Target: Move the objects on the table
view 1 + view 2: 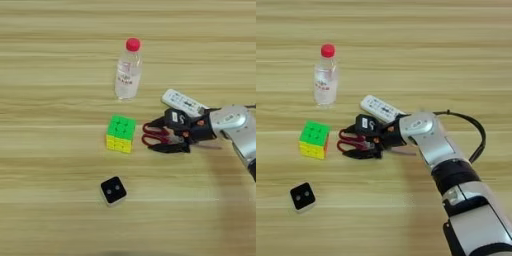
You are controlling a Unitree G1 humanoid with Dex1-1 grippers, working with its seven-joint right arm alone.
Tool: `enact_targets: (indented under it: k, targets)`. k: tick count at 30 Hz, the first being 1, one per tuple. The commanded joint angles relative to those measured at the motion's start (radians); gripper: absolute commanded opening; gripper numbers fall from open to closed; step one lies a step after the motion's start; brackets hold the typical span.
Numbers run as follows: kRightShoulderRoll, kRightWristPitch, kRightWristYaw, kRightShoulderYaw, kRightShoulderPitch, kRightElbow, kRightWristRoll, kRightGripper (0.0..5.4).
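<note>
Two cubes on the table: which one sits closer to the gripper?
The green and yellow puzzle cube, just left of the gripper; the black-faced white cube lies farther off.

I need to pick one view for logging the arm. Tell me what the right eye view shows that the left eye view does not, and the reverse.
Only the right eye view shows the silver forearm running down to the bottom edge, with a black cable looping beside it. Only the left eye view shows more bare table left of the puzzle cube. Both show the bottle, the remote, the small black-faced cube, and the right gripper over the red-handled scissors.
</note>
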Motion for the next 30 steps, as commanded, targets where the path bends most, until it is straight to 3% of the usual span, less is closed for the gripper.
enact_targets:
  k: [1,8,20,24,30]
  targets:
    - [-0.059,0.045,-0.015,-0.048,0.002,-0.086,0.016,2.71]
    - [-0.083,0.074,-0.015,-0.066,0.024,-0.145,0.011,2.4]
    - [-0.16,0.053,0.004,0.047,0.061,-0.088,-0.135,2.39]
    - [-0.191,0.042,0.038,0.075,0.099,-0.106,-0.139,2.37]
    - [-0.262,0.004,0.14,0.085,0.194,-0.247,-0.074,2.37]
